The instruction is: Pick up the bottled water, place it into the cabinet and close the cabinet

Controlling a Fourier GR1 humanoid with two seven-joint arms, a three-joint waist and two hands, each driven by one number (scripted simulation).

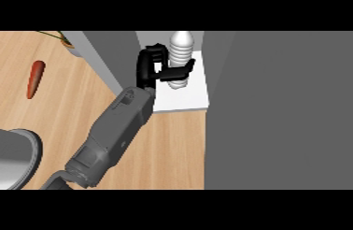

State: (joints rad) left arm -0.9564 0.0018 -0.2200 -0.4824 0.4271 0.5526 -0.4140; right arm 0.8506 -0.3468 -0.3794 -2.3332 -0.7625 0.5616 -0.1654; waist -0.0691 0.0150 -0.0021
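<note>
Wood counter (172, 149) runs under me from the left edge to the middle. Ahead of it stands the grey cabinet (103, 61), with a white shelf (180, 100) showing inside. A wide dark grey panel (276, 107) fills the whole right side; I cannot tell whether it is the door or a wall.

The bottle (180, 44) stands upright on the shelf, toward its back, white and ribbed, with its rounded top near the upper edge of the view.

My left hand (147, 70) is inside the cabinet, on the bottle's left side. It is closed round the bottle: my thumb (176, 73) lies across the front of it, low on the body, and my fingers (153, 51) rise beside it on the left, close against it. My forearm (114, 131) slants up to it from the lower left, over the counter.

A carrot (35, 78) lies on the counter well to the left, apart from the cabinet. A round grey vessel (17, 154) sits at the lower left edge, cut off by the view.
</note>
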